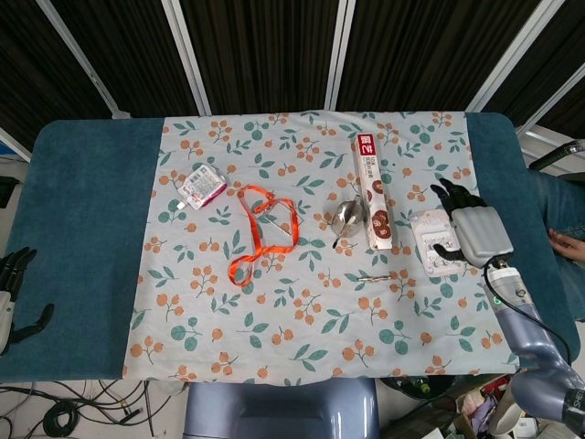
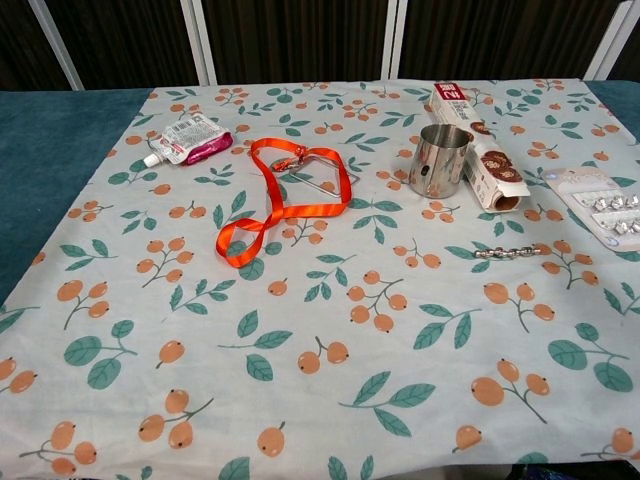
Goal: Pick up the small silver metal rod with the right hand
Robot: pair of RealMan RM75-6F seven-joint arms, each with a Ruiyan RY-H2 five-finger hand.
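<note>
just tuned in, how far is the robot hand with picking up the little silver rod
Nothing looks done: the small silver metal rod lies on the floral cloth, untouched. The right robot hand holds nothing, fingers apart, over the blister pack at the cloth's right edge. Left: reach to the rod, grip, lift. The left robot hand rests idle.

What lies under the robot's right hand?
The right hand hovers over the white blister pack, covering its right edge; the part beneath the palm is hidden. The small silver metal rod lies apart.
</note>
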